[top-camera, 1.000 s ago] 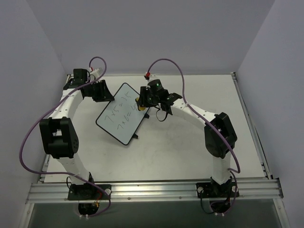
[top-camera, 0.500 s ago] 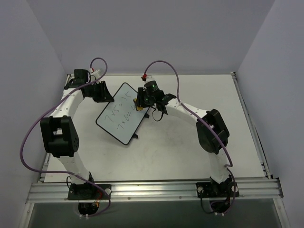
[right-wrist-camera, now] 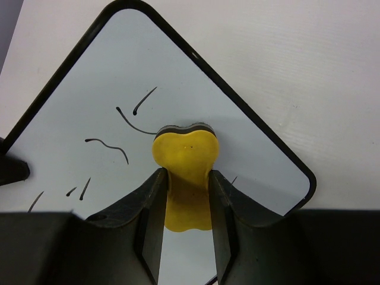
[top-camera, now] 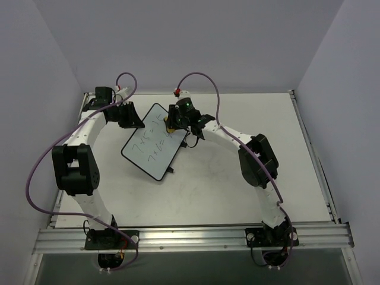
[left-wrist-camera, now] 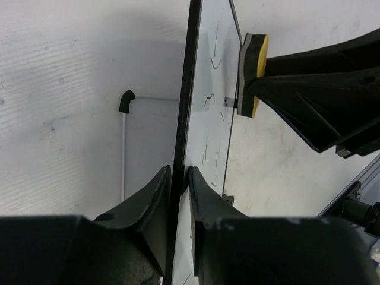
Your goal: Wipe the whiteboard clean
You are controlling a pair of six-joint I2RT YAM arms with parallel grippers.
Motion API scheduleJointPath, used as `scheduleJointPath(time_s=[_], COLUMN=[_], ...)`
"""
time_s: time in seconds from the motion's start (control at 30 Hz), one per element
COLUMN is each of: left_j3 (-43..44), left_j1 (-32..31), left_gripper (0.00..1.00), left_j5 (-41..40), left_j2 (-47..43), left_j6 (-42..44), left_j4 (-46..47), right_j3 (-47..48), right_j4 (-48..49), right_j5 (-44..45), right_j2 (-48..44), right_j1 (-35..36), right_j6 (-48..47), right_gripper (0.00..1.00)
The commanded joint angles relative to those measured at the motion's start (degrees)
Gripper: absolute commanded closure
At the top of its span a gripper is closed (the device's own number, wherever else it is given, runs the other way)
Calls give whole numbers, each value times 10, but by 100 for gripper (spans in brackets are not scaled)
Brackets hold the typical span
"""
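Note:
The whiteboard (top-camera: 153, 142) stands tilted on the table, black-framed, with dark handwritten sums on its face. My left gripper (top-camera: 132, 117) is shut on its upper left edge; the left wrist view shows the black frame (left-wrist-camera: 181, 119) pinched between the jaws (left-wrist-camera: 179, 178). My right gripper (top-camera: 174, 126) is shut on the yellow-black eraser (right-wrist-camera: 185, 155) and presses its black face against the board (right-wrist-camera: 107, 83) near the upper right corner. The eraser also shows in the left wrist view (left-wrist-camera: 253, 74), touching the board. Pen strokes (right-wrist-camera: 127, 122) remain left of the eraser.
The white table (top-camera: 225, 184) carries the board, with a metal rail (top-camera: 190, 237) along the near edge. Grey walls close in at left, back and right. A purple cable (top-camera: 202, 80) loops over the right arm. Two black board feet show behind the board.
My right gripper has moved left and up with the eraser across the board's right part, and some marks there still show. The left gripper still holds the board.

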Motion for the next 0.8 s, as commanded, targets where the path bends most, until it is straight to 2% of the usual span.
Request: scheduleJointPath(time_s=[0.0, 0.27, 0.77], left_j3=[7, 7, 1], left_j1=[-11, -24, -42], left_gripper=[79, 97, 98], left_j5=[10, -8, -28], left_j2=[4, 6, 8], left_j6=[10, 18, 35], left_j4=[5, -2, -4], right_j3=[35, 46, 96], right_j4=[22, 50, 48], right_j5=[21, 51, -5], right_j2=[16, 34, 43], right_j1=[5, 3, 35], right_j6=[-7, -15, -9], right_gripper=[87, 87, 87])
